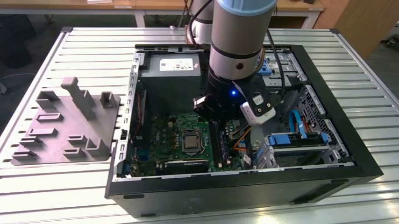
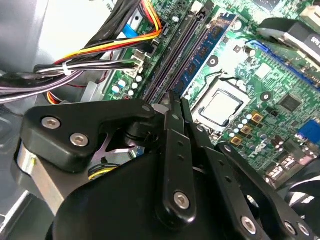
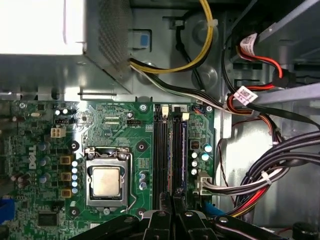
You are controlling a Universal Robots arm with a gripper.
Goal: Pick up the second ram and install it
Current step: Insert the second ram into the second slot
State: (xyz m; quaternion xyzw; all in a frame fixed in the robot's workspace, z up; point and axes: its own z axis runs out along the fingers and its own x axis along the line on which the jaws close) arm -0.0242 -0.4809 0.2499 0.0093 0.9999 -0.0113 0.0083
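I work over a slatted metal bench (image 1: 74, 186) that carries an open black computer case (image 1: 249, 191). My arm (image 1: 240, 42) reaches straight down into it. A grey moulded fixture (image 1: 62, 126) lies on the bench, well apart from the case on the exterior view's left.

Inside the case, the grey power-supply box (image 1: 171, 79) sits at the far end. The green motherboard (image 1: 168, 135) lies flat on the floor of the case, nearer the camera. Bundled cables (image 3: 270, 170) run down beside the board, with yellow, red and black leads among them.

The square silver processor socket (image 3: 106, 181) is near the middle of the board. The long dark memory slots (image 3: 159, 150) run just beside it.

My pincer (image 3: 172, 195) hangs low over one end of those slots. In both wrist views its black fingers (image 2: 172, 125) are pressed together, and I see a thin blue strip between them.

The second ram (image 2: 206, 47) is the thin blue strip with its row of dark chips. It stands on edge above the slots, parallel to the dark ones, and I am gripping it. In the first wrist view it shows as a narrow blue line (image 3: 184, 145) along the slot farthest from the socket, held in my fingertips.
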